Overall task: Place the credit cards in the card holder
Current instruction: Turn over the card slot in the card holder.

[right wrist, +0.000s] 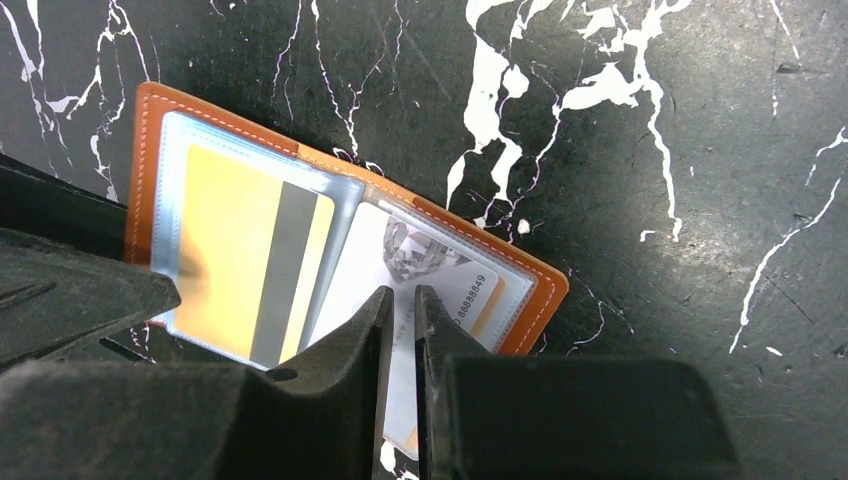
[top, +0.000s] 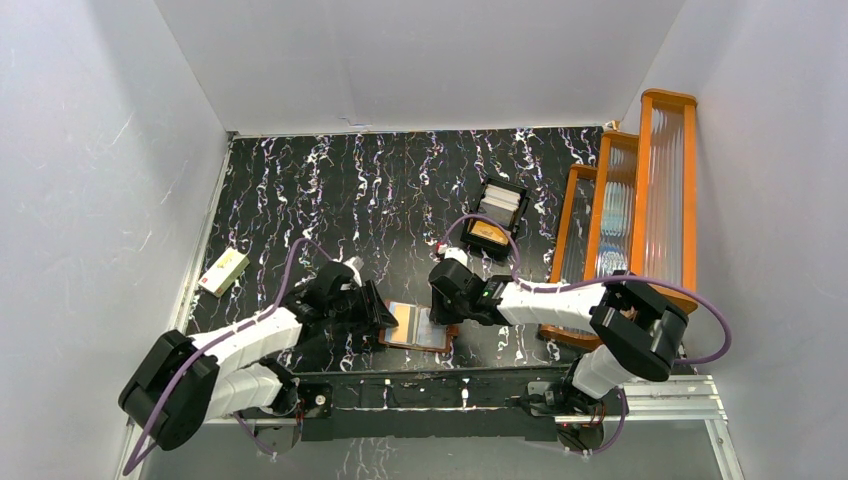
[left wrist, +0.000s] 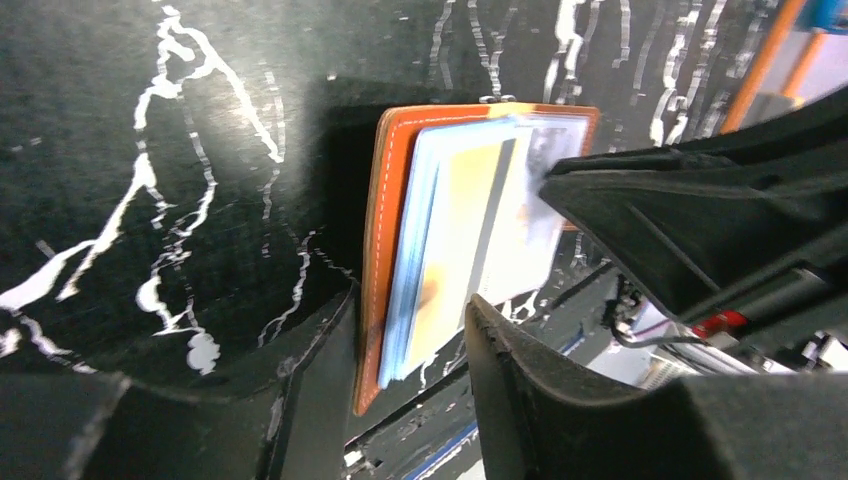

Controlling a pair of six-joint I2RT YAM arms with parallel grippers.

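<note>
Ana: What is the biggest thing here?

Ben: The black table with white squiggles. Next comes the orange rack, standing at 3 o'clock.

Ana: What are the arms doing?

Ben: Both reach in to the 6 o'clock spot. The left gripper has its fingers well apart. It grabs nothing. One finger tip rests on the left side of the holder, and I think it pins it down. The right gripper has its fingers almost together, with only a thin slit between. The tips are on a white card. I cannot tell if they pinch it or just push it.

Ana: Where is the card holder?

Ben: The card holder lies open at 6 o'clock, between the two grippers. The black tray is at 1 o'clock, well apart from it.

Ana: How much is done?

Ben: The yellow card sits in the left pocket. The white card is mostly in the right pocket, but one end pokes out. So I think one is done and one is nearly done. More cards seem to wait in the tray.

Ana: Is there room to move?

Ben: It is tight by the holder. The grippers are near each other, and the table's near edge is just beside them. A push toward 6 o'clock could slide the holder off. Toward 12 o'clock there is lots of bare table. The small cream box at 9 o'clock is far out of the way.
</note>
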